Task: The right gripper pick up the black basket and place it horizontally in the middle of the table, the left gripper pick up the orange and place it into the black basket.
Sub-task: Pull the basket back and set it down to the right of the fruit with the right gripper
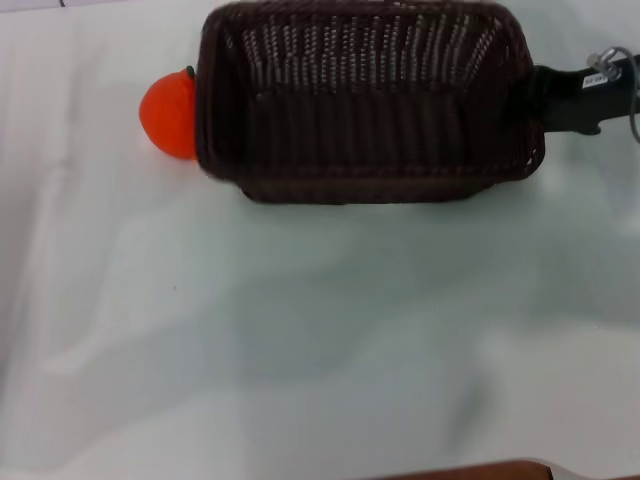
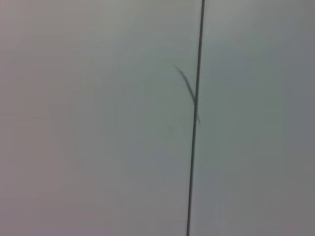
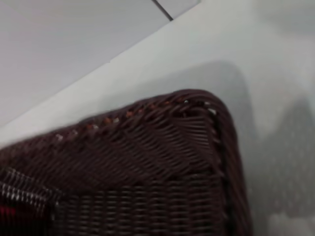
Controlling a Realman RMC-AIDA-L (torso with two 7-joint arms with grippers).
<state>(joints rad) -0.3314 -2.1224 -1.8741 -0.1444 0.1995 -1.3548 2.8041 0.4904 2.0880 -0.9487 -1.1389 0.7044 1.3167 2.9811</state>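
Right end effector [image 1: 545, 95] at black basket [image 1: 365, 100] short end; jaw state unclear. Stiff light wicker: grip rim. Orange [image 1: 168, 113] touches opposite wall.

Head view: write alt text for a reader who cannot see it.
A black basket sits lengthwise at the far side of a white table, the right gripper at its right end. An orange rests against its left end, outside it.
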